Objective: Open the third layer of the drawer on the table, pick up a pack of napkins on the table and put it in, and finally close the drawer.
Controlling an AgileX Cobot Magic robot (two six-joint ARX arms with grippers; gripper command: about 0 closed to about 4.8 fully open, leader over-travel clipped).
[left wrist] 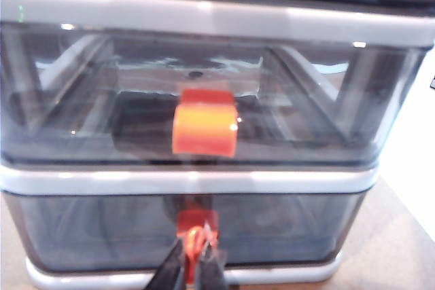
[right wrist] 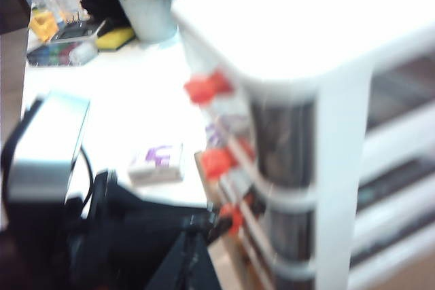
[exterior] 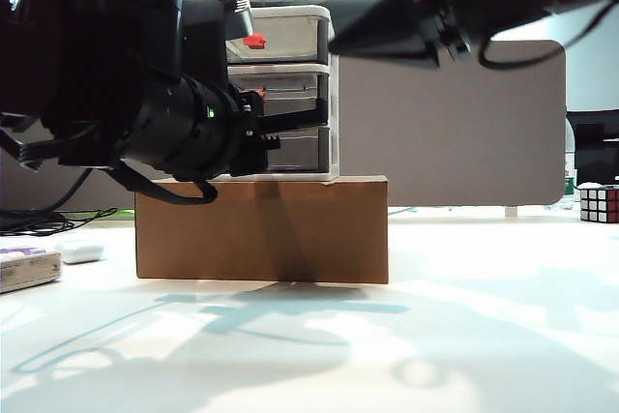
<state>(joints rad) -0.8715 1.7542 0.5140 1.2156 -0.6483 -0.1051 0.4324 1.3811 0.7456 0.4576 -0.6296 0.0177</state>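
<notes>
The drawer stands on a brown cardboard box, white-framed with smoky grey tiers. My left gripper is shut on the red handle of the third layer, the lowest tier, which sits flush in the frame. In the exterior view the left gripper hides that handle. My right gripper hovers shut and empty beside the unit's top, its fingers dark and blurred. The pack of napkins, whitish with purple print, lies flat on the table at the far left.
The cardboard box lifts the unit off the table. A small white oval case lies next to the napkins. A Rubik's cube sits at the far right. A grey panel stands behind, and a potted plant is farther off.
</notes>
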